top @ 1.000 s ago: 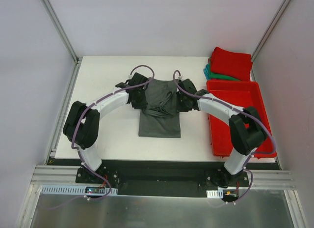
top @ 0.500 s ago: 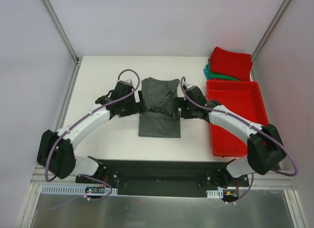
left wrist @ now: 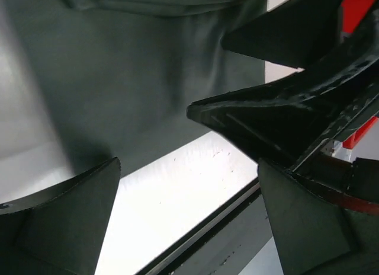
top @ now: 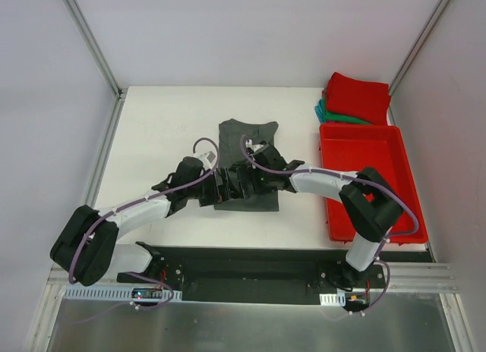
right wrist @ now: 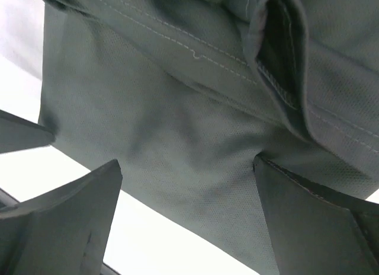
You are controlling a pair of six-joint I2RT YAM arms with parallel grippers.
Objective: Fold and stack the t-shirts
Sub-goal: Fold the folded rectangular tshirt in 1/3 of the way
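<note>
Both grippers stand wide open and clamp nothing. The left gripper [top: 220, 189] sits at the 7 o'clock corner of the grey shirt [top: 247, 139], mid-table. The right gripper [top: 241, 181] is just beside it, over the 6 o'clock hem.

The left wrist view shows bare table [left wrist: 177, 198] between its fingers [left wrist: 71, 221], with the other gripper crossing. The right wrist view shows grey cloth, a stitched fold and some white table. Only the top view shows the red shirt [top: 357, 96] on the teal shirt [top: 325, 113], at the table's 2 o'clock.
</note>
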